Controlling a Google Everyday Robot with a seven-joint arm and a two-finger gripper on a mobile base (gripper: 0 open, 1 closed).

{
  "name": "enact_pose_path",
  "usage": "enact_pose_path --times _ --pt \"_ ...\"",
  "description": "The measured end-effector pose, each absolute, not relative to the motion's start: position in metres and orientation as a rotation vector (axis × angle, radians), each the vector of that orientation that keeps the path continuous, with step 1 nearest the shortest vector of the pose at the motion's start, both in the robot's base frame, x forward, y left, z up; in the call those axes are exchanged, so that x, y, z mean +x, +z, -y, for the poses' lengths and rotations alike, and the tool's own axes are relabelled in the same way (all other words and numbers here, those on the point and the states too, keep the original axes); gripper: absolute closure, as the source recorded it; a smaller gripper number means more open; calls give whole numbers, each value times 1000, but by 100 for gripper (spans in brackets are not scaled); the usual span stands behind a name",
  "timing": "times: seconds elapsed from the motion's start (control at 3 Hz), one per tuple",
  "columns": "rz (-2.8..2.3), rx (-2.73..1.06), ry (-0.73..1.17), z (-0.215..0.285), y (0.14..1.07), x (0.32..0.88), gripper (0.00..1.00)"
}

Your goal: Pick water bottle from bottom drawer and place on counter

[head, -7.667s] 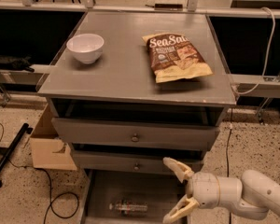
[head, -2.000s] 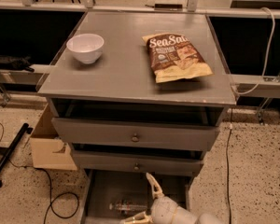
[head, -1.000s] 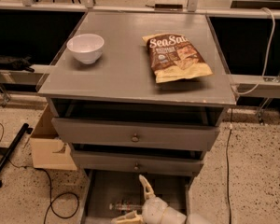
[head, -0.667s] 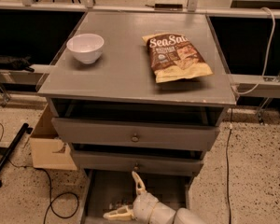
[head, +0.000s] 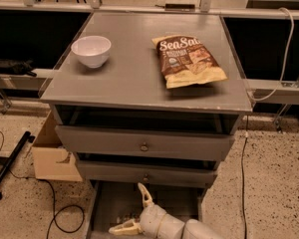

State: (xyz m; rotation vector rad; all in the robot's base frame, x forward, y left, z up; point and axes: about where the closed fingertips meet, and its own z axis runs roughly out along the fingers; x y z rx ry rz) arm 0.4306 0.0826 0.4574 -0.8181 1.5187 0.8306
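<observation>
The bottom drawer [head: 107, 201] is pulled out at the foot of the cabinet. My gripper [head: 134, 211] reaches down into it from the lower edge of the picture. It is open, with one pale finger [head: 144, 193] pointing up and the other [head: 121, 228] pointing left. The water bottle [head: 125, 218] lies on the drawer floor between the fingers and is mostly hidden by them. I cannot tell if they touch it. The counter [head: 134, 76] is the grey cabinet top above.
A white bowl [head: 91, 50] stands at the counter's left and a brown chip bag [head: 190, 60] lies at its right. Two knobbed drawers [head: 143, 145] sit slightly open above the bottom one. A cardboard box [head: 49, 155], cables and a black pole [head: 10, 163] are on the floor at left.
My gripper has come from the right of the drawer and moved left and down into it, and its open fingers now straddle the bottle.
</observation>
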Motion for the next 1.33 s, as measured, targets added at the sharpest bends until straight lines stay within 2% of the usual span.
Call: enact_pose_path --times 0.67,1.33 --pt "-1530 -996 736 -98 409 471 0" --pt "-1533 -1020 743 -109 398 471 0"
